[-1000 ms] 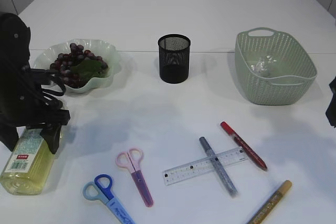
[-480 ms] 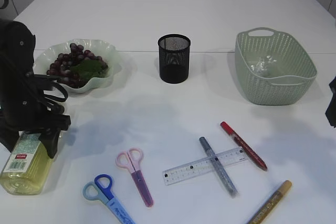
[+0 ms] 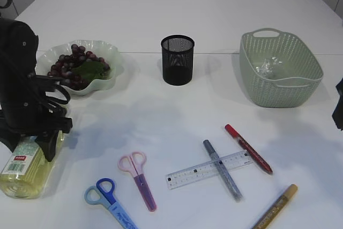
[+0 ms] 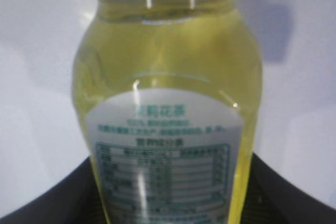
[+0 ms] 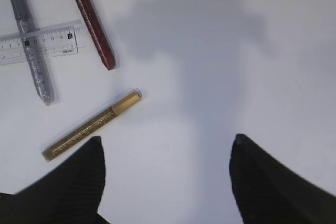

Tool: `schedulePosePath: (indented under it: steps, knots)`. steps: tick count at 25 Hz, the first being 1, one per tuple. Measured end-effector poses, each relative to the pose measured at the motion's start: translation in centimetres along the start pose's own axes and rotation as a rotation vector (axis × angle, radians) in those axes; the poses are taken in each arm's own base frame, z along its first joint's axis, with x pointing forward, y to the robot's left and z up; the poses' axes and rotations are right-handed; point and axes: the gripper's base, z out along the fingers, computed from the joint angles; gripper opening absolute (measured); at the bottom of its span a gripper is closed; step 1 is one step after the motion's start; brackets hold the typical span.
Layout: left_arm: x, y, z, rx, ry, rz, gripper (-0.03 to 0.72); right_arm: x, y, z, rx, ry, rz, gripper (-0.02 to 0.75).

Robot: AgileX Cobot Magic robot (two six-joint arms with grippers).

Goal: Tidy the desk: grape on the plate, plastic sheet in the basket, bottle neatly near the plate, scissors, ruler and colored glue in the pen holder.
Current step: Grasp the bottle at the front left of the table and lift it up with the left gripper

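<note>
On the white desk (image 3: 161, 4), the left gripper (image 3: 40, 140) is clamped around the yellow bottle (image 3: 24, 167) at the near-left edge, below the plate (image 3: 110, 76). The right gripper (image 5: 165, 174) hovers with its fingers (image 5: 262, 182) spread wide, holding nothing, beside the gold glue pen (image 5: 92, 125).

Left gripper (image 3: 40, 138) over the bottle (image 3: 24, 167) near the plate (image 3: 110, 73) of grapes (image 3: 67, 65)

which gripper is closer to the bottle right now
Left. The left gripper is right at the bottle, which fills its wrist view; the right gripper hovers far across the table by the gold glue pen.
</note>
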Motion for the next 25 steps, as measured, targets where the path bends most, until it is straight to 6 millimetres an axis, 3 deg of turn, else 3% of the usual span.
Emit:
schedulePosePath:
  steps: [14,25]
  knots:
    - [0.2,-0.2,-0.2,-0.011,-0.019,0.073,0.429,0.1,0.0,0.0,0.000,0.008,-0.002,0.575]
    - [5.0,0.8,-2.0,0.032,-0.180,0.165,0.428,0.2,0.0,0.0,0.000,0.022,-0.008,0.575]
